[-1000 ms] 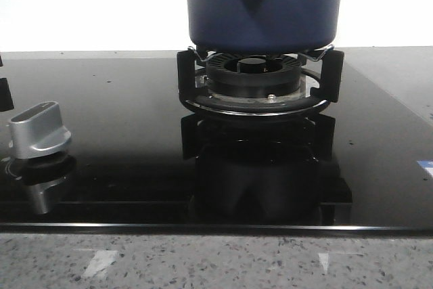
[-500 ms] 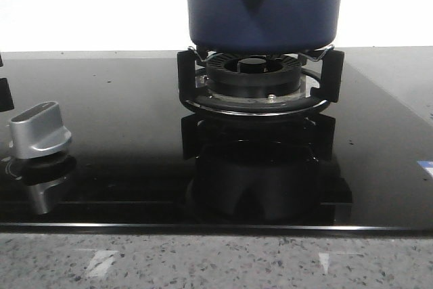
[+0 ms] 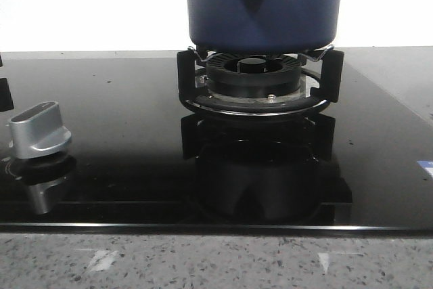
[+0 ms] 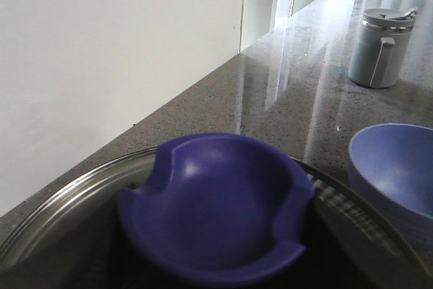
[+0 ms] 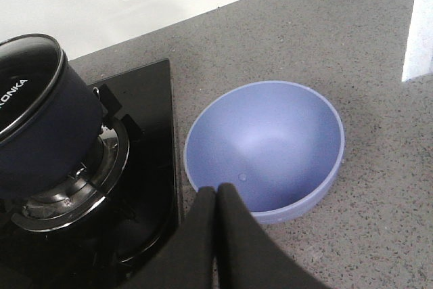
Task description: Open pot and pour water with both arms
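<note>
Dark navy pot (image 3: 264, 5) sitting on the gas burner grate (image 3: 260, 86), right gripper (image 5: 216, 197) fingers pressed together above a light blue bowl (image 5: 267, 147), left gripper's state impossible to tell, hidden below the lid knob (image 4: 216, 218).

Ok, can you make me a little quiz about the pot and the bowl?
1. True or false: the pot sits on the burner stand of the stove.
2. What stands on the counter beside the stove? A) the light blue bowl B) a red cup C) a banana
3. Fill in: the right claw is ___ (open or shut).

Key: 1 true; 2 A; 3 shut.
</note>
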Controlling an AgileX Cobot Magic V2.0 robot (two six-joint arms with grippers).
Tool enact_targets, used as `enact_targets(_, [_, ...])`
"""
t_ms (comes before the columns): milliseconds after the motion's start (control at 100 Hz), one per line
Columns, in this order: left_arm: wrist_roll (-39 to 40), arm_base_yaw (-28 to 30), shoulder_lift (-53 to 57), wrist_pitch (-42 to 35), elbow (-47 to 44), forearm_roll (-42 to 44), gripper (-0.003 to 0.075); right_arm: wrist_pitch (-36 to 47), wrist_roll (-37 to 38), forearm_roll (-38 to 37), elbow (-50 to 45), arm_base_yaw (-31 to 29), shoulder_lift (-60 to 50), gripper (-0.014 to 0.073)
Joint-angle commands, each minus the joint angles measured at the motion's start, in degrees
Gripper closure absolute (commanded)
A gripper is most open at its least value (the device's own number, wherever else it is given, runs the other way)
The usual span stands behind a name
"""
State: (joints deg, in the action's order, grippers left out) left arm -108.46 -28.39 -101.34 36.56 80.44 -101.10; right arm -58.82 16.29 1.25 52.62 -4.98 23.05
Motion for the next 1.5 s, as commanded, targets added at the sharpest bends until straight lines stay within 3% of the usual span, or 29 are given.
enact_targets(0, [0.73,-0.48,3.11,2.97,2.32,-5.17,0.0318,3.77,-0.64,-0.24,1.33,0.19,0.59,0.0660])
enact_targets(120, [0.73,-0.48,3.11,2.62,2.32,-4.58,0.0257,3.77,-0.64,-0.24,1.33,0.19,0.59,0.0660])
enact_targets(290, [0.73,-0.48,3.11,2.62,2.32,-5.54,0.0235,4.07,-0.64,-0.24,1.33,0.19,0.59,0.0660])
enact_targets(820, [0.73,0.72,9.56,1.43,2.91,-6.12,0.0234,4.63,-1.16,-0.37,1.33,0.67,0.59,0.0660])
enact_targets(930, [5.09,2.01,13.13,1.83,2.41,-4.02,0.0244,4.38,-1.59,-1.25,1.33,1.87,0.46,0.0660])
enact_targets(1160, [18.67,4.71,25.62,0.67,-5.03,7.86,0.0423,4.09,-4.11,-2.35,0.09,4.43,-1.22,0.0660])
enact_targets(1310, [19.66,5.52,36.85,-4.51,-15.30,8.96,0.0533,4.24,-4.89,-2.42,-2.95,4.66,-3.59,0.0660])
enact_targets(1490, [19.66,5.52,51.23,-15.30,-30.67,8.96,0.0592,6.54,-6.85,-2.42,-7.71,4.98,-7.82,0.0661])
